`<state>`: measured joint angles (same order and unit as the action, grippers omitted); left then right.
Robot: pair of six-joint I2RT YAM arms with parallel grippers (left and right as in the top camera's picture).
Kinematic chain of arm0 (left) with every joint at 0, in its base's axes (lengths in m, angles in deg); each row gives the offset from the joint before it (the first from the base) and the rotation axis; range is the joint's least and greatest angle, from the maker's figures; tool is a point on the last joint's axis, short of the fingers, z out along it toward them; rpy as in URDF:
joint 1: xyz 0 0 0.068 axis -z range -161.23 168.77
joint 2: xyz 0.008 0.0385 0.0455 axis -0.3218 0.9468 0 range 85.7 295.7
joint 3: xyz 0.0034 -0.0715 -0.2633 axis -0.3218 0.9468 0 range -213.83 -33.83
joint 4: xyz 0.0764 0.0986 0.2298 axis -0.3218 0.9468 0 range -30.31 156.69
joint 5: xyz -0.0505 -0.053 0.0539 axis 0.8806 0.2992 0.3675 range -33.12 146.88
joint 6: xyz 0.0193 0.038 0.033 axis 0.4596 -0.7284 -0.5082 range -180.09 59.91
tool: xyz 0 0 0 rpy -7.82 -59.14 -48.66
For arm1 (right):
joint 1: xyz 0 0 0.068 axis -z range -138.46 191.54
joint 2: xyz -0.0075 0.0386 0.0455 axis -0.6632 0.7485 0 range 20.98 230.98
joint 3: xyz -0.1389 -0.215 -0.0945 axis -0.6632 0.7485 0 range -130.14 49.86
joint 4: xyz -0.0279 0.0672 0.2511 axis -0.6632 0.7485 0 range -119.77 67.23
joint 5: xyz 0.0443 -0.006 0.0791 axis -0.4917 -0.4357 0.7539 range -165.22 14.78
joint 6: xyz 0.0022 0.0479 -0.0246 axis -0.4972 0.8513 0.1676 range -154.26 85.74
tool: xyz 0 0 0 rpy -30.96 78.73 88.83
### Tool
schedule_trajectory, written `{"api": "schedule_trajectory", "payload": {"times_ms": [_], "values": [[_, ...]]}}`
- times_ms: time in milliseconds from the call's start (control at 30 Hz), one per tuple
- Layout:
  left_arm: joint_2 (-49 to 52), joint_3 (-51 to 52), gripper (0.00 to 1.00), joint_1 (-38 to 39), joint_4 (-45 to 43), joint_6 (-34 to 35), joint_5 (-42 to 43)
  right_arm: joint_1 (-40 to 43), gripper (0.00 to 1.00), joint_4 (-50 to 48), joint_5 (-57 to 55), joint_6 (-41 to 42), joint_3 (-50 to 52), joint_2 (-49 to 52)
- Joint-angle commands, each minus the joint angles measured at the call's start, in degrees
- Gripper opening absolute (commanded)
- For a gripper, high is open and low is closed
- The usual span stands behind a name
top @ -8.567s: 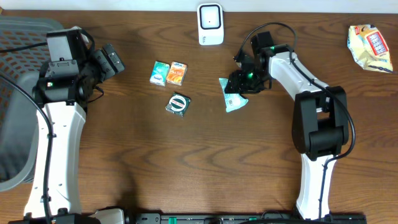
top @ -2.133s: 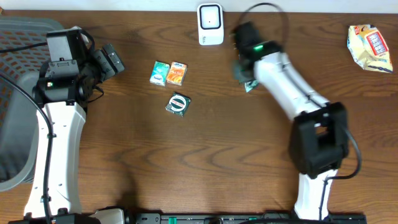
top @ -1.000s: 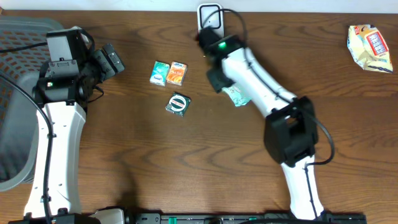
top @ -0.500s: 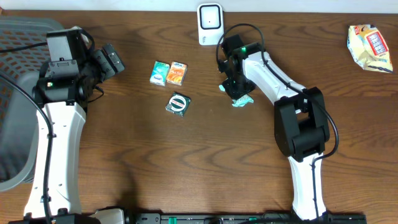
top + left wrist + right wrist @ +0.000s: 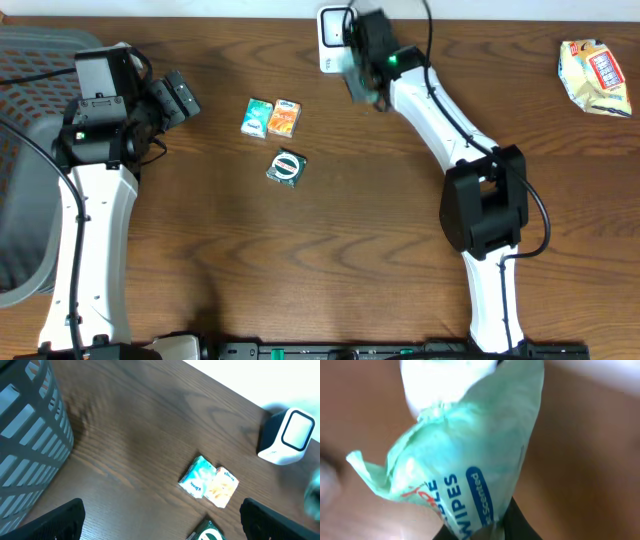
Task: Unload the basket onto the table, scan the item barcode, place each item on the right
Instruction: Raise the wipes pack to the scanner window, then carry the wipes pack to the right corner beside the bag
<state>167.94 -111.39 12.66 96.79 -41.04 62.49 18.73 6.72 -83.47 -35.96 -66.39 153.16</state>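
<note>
1. Wipes packet [image 5: 465,470] is off the table, just beside the scanner [image 5: 333,40], clamped in my right gripper [image 5: 360,70].
2. My left gripper [image 5: 162,522] stands wide, holding nothing, near the basket [image 5: 30,460].

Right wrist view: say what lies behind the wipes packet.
The white scanner shows above the wipes packet, with brown table at both sides; most of the scanner is covered.

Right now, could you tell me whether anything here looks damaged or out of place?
Nothing is spilled. The wipes pack in the right gripper looks crumpled and creased near the scanner, and a crinkled snack bag lies apart from the other items, far right.
</note>
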Motion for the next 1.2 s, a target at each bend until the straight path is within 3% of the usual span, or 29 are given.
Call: {"api": "schedule_trajectory", "payload": {"times_ms": [0,167,433,867,1167], "values": [[0.11,-0.20,0.98,-0.09,0.17,-0.15,-0.76,-0.20,0.01,-9.68,-1.68,1.46,-1.49,0.17],[0.11,-0.20,0.98,-0.09,0.17,-0.15,-0.74,-0.42,0.01,-26.53,2.89,1.92,-0.85,1.95],[0.11,-0.20,0.98,-0.09,0.17,-0.15,-0.76,-0.96,0.01,-39.41,4.74,1.88,-0.85,7.72],[0.11,-0.20,0.98,-0.09,0.20,-0.15,-0.76,1.14,0.07,-39.69,-0.87,2.16,-1.09,6.32],[0.11,-0.20,0.98,-0.09,0.20,-0.15,-0.76,13.62,0.02,-25.62,-2.45,2.01,-1.09,2.38]]}}
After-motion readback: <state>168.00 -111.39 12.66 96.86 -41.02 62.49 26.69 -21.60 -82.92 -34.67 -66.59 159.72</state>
